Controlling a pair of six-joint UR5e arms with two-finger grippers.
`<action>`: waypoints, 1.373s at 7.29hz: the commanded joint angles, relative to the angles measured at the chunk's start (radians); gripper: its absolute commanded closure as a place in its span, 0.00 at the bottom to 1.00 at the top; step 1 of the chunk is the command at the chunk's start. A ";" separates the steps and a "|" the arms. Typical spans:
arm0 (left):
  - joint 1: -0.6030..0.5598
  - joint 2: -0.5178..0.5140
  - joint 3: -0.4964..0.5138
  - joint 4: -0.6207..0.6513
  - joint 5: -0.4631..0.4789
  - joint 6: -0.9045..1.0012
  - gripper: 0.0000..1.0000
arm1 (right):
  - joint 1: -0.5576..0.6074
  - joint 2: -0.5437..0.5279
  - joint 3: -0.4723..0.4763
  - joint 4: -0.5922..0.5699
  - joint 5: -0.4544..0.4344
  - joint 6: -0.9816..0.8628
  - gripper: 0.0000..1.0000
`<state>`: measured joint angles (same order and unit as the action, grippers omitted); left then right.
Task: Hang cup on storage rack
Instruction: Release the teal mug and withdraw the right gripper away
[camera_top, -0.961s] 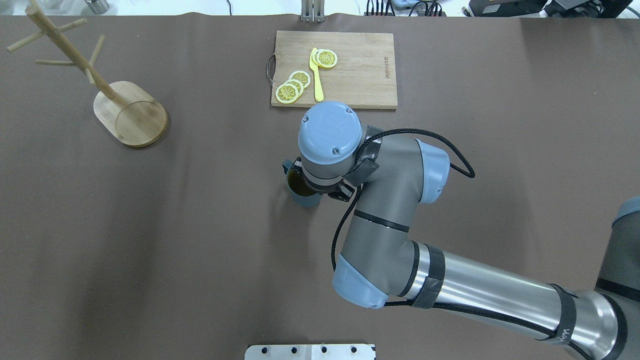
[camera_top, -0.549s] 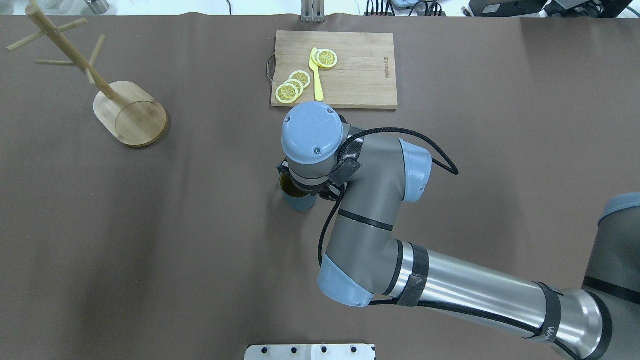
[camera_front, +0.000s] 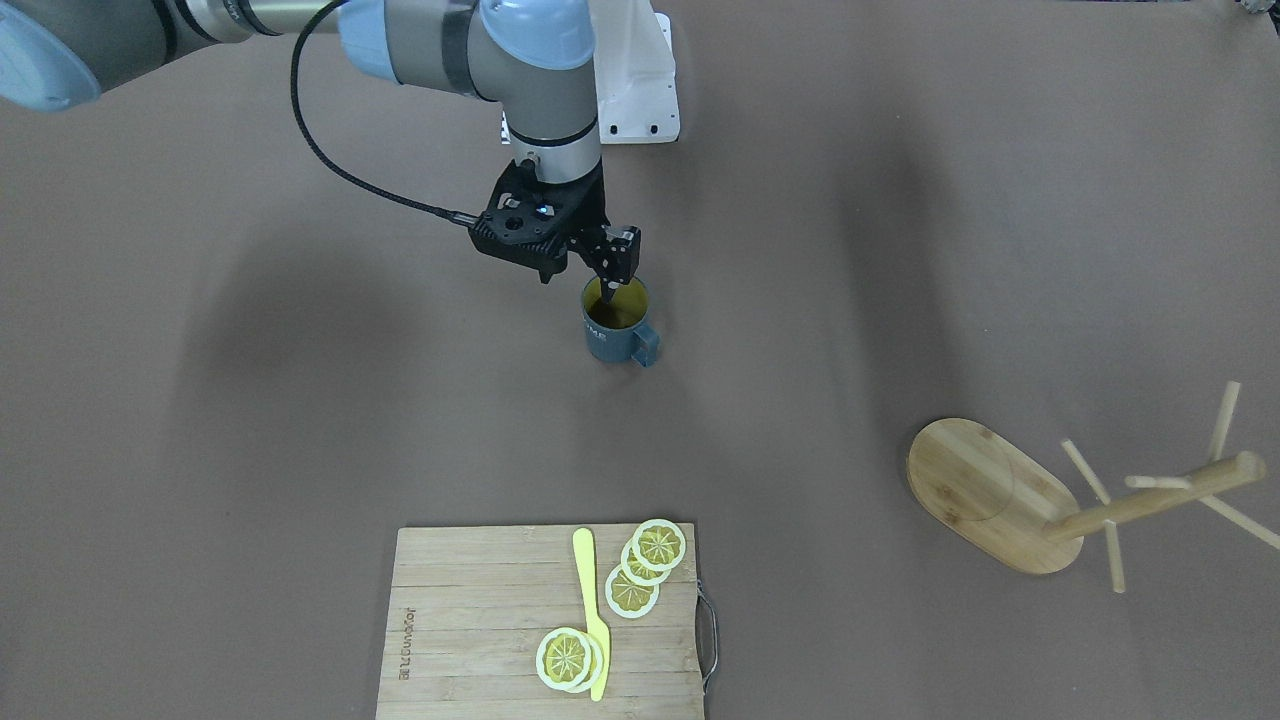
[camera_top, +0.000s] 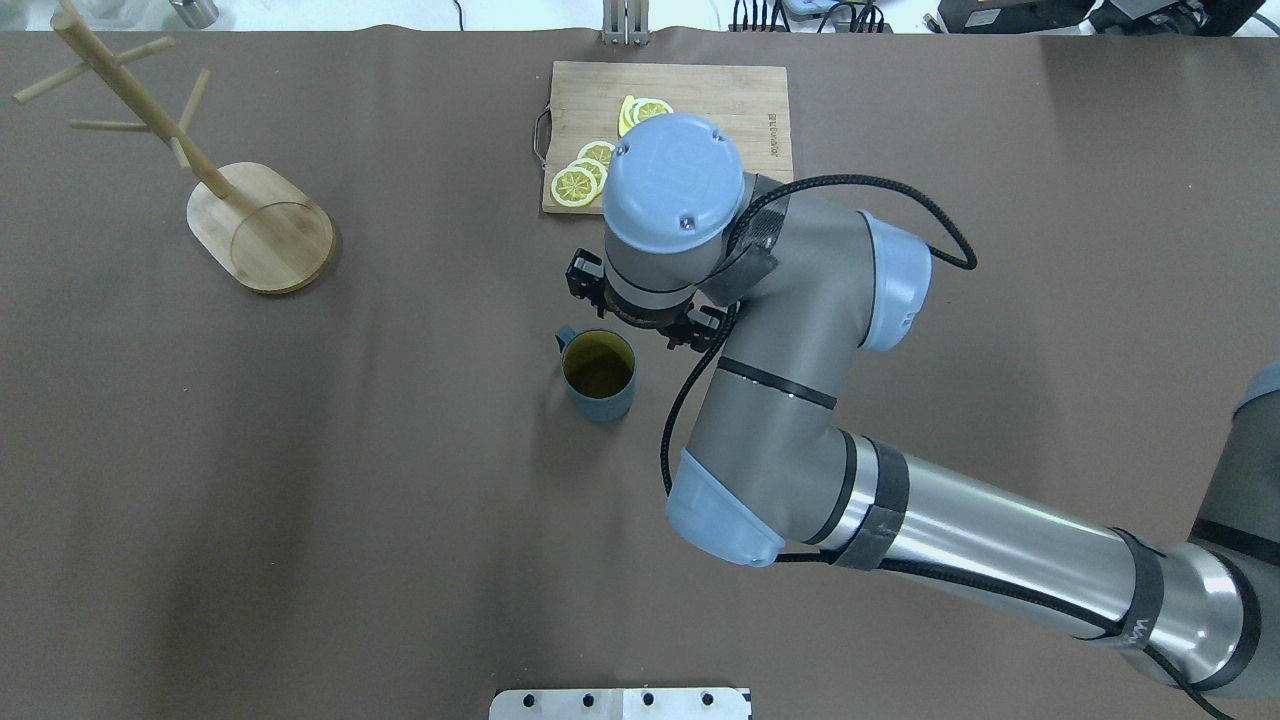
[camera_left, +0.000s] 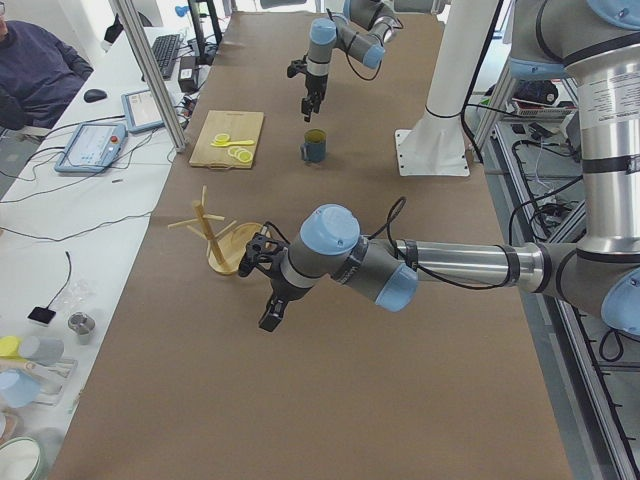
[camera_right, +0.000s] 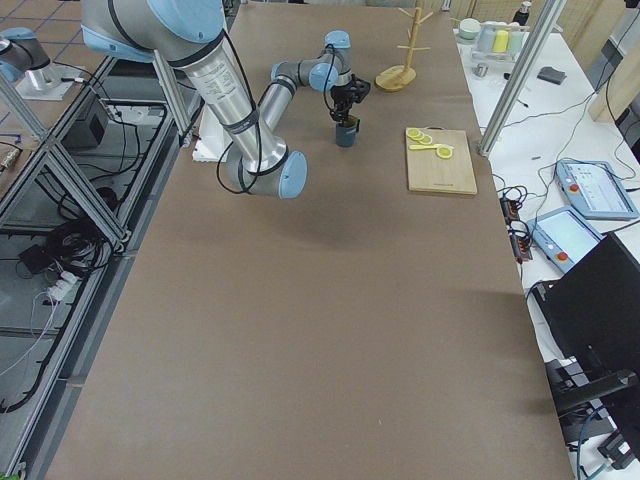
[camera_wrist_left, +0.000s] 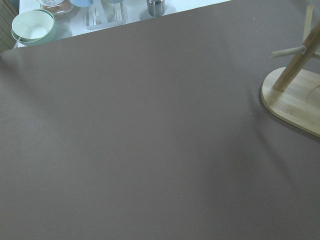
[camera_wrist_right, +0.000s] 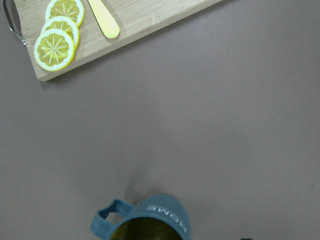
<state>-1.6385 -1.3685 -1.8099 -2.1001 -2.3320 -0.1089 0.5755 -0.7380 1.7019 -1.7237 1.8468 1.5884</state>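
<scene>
The cup (camera_front: 615, 338) stands upright on the brown table mat near the middle, its handle (camera_top: 565, 340) turned toward the storage rack. My right gripper (camera_front: 610, 284) hangs just above the cup's rim, open and holding nothing. In the right wrist view the cup (camera_wrist_right: 150, 226) sits at the bottom edge and shows its "HOME" lettering. The storage rack (camera_top: 265, 232) stands far off at the table's far left, and its base (camera_wrist_left: 295, 102) also shows in the left wrist view. My left gripper (camera_left: 268, 318) hovers over the mat beside the rack; it is open.
A wooden cutting board (camera_top: 760, 130) with lemon slices (camera_front: 645, 565) and a yellow knife (camera_front: 592, 620) lies beyond the cup. The white robot base plate (camera_front: 640, 80) is on the robot's side. Bowls and containers (camera_wrist_left: 32, 25) sit past the table's far edge, at the left.
My right arm has lifted and drawn back toward the cutting board, off the cup. The cup, partly covered by the wrist before, now stands alone in full view.
</scene>
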 joint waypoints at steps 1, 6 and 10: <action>0.009 -0.004 -0.009 -0.113 -0.045 -0.085 0.01 | 0.165 -0.090 0.057 -0.014 0.142 -0.226 0.00; 0.150 -0.015 -0.020 -0.524 -0.279 -0.464 0.01 | 0.492 -0.363 0.065 -0.005 0.290 -0.871 0.00; 0.415 -0.059 -0.062 -0.595 -0.063 -0.560 0.01 | 0.725 -0.573 0.052 0.009 0.400 -1.294 0.00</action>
<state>-1.3153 -1.4096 -1.8679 -2.6663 -2.4696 -0.6414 1.2300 -1.2411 1.7579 -1.7168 2.2104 0.4280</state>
